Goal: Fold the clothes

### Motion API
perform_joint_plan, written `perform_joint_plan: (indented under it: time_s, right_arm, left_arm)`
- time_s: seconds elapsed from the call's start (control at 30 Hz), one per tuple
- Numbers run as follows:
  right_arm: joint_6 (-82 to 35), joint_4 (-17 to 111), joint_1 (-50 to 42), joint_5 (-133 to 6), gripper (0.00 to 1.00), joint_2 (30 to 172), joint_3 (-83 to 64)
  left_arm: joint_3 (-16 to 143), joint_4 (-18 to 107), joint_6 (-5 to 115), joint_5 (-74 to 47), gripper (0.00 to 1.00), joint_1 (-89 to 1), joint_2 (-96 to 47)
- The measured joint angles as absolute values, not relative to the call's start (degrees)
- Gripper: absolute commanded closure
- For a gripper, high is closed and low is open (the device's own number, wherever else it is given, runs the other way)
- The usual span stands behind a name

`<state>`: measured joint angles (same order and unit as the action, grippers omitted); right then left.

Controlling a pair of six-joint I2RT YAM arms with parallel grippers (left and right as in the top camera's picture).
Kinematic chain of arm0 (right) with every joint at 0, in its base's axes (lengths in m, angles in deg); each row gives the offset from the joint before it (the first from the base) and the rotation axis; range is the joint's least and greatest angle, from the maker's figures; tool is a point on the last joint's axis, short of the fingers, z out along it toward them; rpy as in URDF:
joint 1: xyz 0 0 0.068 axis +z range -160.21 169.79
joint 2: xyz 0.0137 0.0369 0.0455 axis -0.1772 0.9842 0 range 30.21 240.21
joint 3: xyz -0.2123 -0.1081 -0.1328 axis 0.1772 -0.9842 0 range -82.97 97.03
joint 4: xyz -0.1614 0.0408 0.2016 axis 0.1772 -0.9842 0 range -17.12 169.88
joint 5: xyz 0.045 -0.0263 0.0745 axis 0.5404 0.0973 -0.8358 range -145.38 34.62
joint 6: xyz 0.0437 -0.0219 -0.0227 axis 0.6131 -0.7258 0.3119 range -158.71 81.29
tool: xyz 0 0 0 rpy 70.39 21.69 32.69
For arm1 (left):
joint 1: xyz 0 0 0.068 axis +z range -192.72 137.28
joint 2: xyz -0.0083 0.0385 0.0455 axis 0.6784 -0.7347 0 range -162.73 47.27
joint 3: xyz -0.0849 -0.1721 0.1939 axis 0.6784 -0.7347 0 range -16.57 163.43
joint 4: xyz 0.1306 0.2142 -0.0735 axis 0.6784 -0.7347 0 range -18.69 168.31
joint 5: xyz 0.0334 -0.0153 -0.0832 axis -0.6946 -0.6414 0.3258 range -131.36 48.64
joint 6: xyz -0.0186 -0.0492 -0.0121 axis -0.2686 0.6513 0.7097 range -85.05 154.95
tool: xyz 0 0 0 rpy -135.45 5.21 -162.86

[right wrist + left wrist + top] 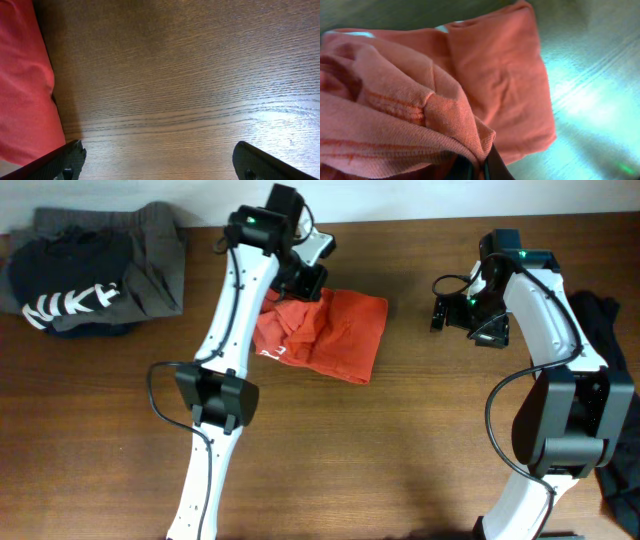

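Gripping red shirt (340, 330) edge in left fingers (496, 169), right fingers (67, 159) released over bare table (420, 440).

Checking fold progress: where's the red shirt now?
Overhead view: the red shirt lies bunched centrally on the table, one fold pinched by the left end effector.

Your left arm stretches from the bottom edge to the upper middle of the overhead view, and your left gripper (303, 280) is pinched tight on the red shirt (345, 330). Your right arm bends at the right side, with your right gripper (442, 312) spread wide.
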<state>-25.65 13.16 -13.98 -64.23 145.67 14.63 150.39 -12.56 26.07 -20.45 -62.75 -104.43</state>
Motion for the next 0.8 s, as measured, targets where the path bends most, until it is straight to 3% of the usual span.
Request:
perform_joint_plan:
  time_s: [0.53, 0.6, 0.67, 0.8]
  right_arm:
    - [-25.6, 13.1, -14.0, -64.2, 0.01, 145.7, 14.6]
    - [-25.7, 13.0, -14.0, -64.2, 0.01, 145.7, 14.6]
    - [-25.6, 12.9, -14.0, -64.2, 0.01, 145.7, 14.6]
    - [-25.6, 12.9, -14.0, -64.2, 0.01, 145.7, 14.6]
  left_arm:
    - [150.4, -11.0, 27.3, -20.5, 0.98, -70.7, -104.9]
    - [150.4, -11.0, 27.4, -20.4, 0.62, -70.9, -105.9]
    - [150.4, -11.0, 27.9, -20.4, 0.36, -70.9, -107.2]
    - [150.3, -11.0, 28.8, -19.9, 0.26, -70.9, -109.1]
